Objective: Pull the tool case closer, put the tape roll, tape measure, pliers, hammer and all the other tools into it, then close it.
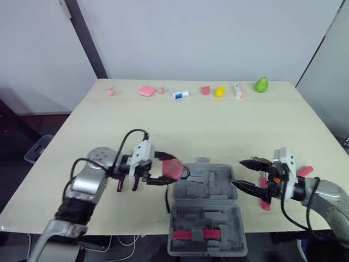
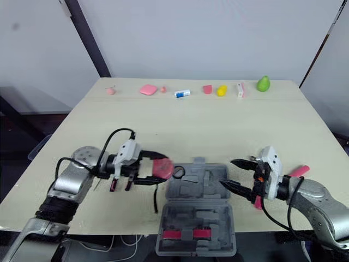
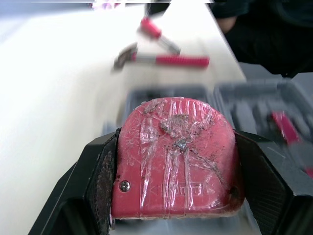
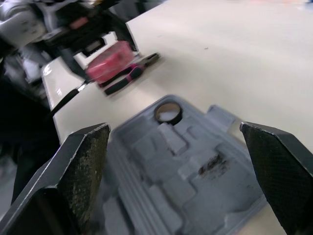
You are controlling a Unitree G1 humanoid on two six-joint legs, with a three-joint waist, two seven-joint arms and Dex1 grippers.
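The grey tool case lies open at the table's front edge, between my two grippers. My left gripper is shut on a red tape measure and holds it at the case's left edge, well above the table. A black tape roll sits in a corner recess of the case. Pliers with pink and black handles lie on the table under my left gripper. My right gripper is open over the case's right side, with nothing between its fingers. A hammer with a pink handle lies to the right of the case.
A red tool is stowed in the case's front half. Another red-handled tool lies beyond the hammer. Small items line the far edge of the table, among them a pink block, a yellow piece and a green fruit.
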